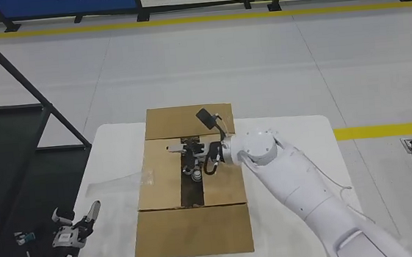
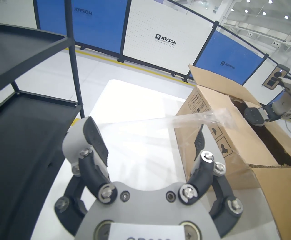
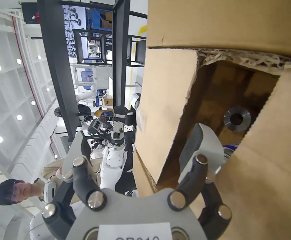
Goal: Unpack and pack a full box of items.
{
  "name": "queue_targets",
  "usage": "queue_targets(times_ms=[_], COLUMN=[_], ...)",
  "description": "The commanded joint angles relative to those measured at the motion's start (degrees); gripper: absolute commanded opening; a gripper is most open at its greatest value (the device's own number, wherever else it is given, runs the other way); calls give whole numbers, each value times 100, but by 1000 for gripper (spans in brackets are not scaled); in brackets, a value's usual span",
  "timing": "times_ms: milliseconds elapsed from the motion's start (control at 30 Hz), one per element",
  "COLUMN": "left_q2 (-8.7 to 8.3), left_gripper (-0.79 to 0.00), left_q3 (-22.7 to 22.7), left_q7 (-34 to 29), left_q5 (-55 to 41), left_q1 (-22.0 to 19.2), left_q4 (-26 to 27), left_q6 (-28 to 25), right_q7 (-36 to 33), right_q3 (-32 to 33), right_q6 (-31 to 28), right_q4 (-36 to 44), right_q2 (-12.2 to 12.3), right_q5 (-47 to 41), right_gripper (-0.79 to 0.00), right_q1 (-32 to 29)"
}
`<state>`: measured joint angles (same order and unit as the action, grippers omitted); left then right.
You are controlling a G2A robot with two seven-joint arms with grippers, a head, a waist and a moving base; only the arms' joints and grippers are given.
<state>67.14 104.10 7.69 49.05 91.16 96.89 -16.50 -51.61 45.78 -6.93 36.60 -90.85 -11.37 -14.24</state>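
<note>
Here, a cardboard box (image 1: 159, 184) sits in the middle of a white surface (image 1: 111, 144). Its two outer flaps are folded flat outward. Its two inner flaps lie nearly level, leaving a dark slot between them. The right tool (image 3: 137, 134) is at that slot, spread wide, with one finger inside the opening and the other outside an inner flap, so the flap's edge lies between them. Deep inside the box is a round metal ring (image 3: 236, 118), with something blue beside it that is too hidden to name. The left tool (image 2: 145, 129) is also spread wide and empty, off the surface's near corner. It faces a strip of clear tape sticking out from the box's left inner flap. This looks like early unpacking. The flap probably needs pushing aside before the right tool can reach down for the ring.
</note>
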Motion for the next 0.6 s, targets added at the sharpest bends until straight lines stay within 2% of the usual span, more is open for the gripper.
queue_targets(times_ms=[0, 567], left_q2=[1, 23], left_gripper=[0, 0], left_q3=[31, 84], left_q7=[6, 24], left_q5=[-26, -92], left_q1=[24, 108], left_q4=[11, 41], left_q6=[-18, -88], right_q7=[1, -234], right_q3=[-15, -75], right_q6=[24, -529], right_q4=[-30, -908], right_q2=[-23, -395], right_q5=[-7, -583], right_gripper=[0, 0], right_q1=[-6, 152])
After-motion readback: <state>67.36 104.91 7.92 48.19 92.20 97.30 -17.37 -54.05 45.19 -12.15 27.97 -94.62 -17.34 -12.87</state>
